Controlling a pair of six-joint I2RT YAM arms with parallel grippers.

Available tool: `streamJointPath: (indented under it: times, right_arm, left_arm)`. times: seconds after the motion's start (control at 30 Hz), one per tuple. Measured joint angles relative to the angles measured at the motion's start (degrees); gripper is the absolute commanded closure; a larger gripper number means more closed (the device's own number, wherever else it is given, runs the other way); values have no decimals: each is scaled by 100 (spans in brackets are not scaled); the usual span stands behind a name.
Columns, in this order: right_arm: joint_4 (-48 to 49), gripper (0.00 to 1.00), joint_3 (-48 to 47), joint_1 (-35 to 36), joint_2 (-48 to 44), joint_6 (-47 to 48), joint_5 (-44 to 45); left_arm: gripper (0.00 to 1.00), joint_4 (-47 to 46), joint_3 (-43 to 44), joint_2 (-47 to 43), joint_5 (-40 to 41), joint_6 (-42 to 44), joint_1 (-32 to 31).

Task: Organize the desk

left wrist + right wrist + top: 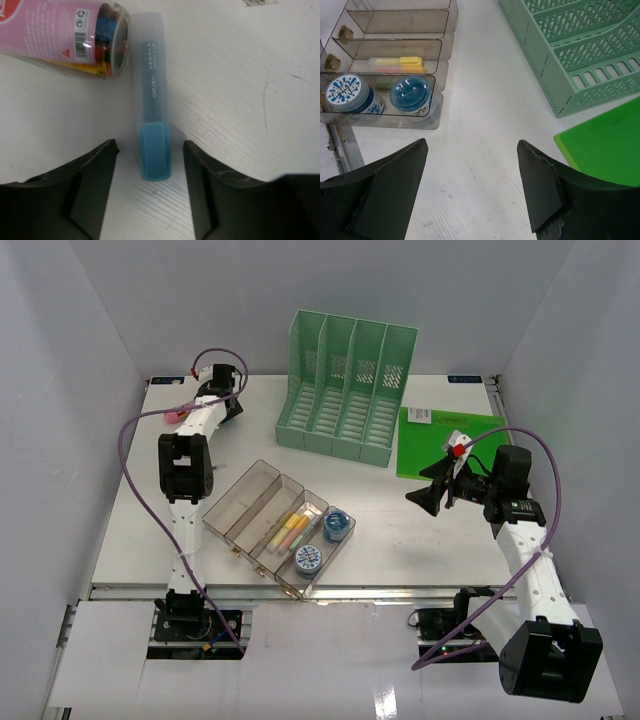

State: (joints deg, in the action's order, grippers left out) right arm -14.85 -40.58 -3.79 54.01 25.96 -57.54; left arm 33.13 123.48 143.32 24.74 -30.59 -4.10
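Desk (400, 530): white top, directly beneath both arms.

Left gripper (150, 149): reached out to the desk's far-left corner and held low over the surface. Jaws apart. A blue highlighter (150, 100) lies flat on the desk between them, cap end nearest the wrist. Bare desk shows on either side of the cap, so neither finger touches it and nothing is gripped. A pink tube (50, 30) lies on its side, with its clear end just beside the highlighter's far end.

Right gripper (472, 150): above the desk's right half, near the green folder (440, 445). Jaws wide apart and empty, touching nothing. The wrist view looks toward the clear tray (395, 65) and the file rack (570, 50).
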Motion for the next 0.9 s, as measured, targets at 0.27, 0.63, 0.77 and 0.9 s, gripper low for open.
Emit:
streamJointPath:
  times: [0.27,0.63,0.77,0.9]
  right_arm:
    - [0,21,0,0,15,8,43]
    - [-1,21,0,0,20,37,89]
    - [-2,21,0,-6,18,57,105]
    - [-6,21,0,-32,14,84,105]
  left_arm:
    - [75,-155,-35,33,73,129,31]
    - [100,-907,-1558,-879,-885,452,114]
    - [100,-943,-2650,-1811,-1560,552,99]
    - [100,-1043,-3464,-3063,-2456,703,96]
